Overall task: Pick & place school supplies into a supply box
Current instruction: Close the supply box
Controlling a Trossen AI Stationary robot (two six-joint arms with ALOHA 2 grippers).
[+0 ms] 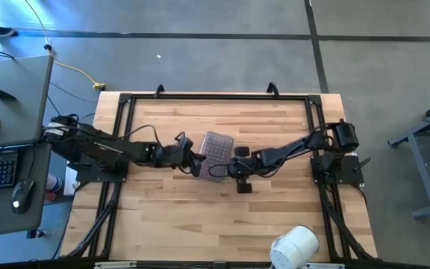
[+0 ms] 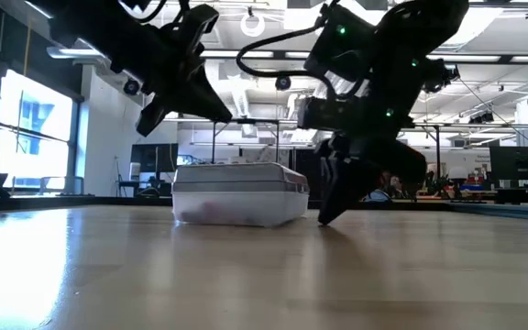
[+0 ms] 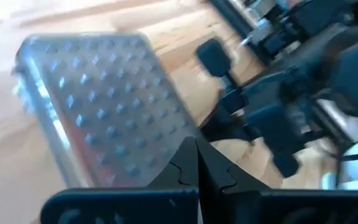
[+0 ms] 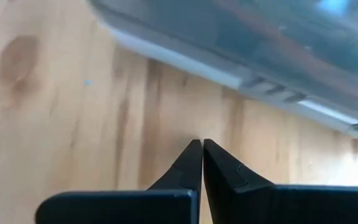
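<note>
Counting things: one supply box (image 1: 216, 155), one white roll (image 1: 295, 247), two arms, one wooden table (image 1: 200, 217).
Supply box: sits near the middle of the table, between the two grippers; its ribbed greyish lid is down over the clear body.
School supplies: a faint pinkish blur shows through the box's clear wall in the low view (image 2: 211, 210); no single pen or pencil can be made out, so no count is possible.
Left gripper (image 1: 196, 162): fingers pressed together, grasping nothing; it hangs at the box's left edge, its tips just above the lid in the left wrist view (image 3: 197, 163).
Right gripper (image 1: 239, 179): fingers clenched tight with nothing between them; it points down at the bare wood just beside the box's right side, its tip at or almost at the tabletop in the low view (image 2: 326, 218).
White roll: lies alone at the table's near right corner, well apart from box and arms.
</note>
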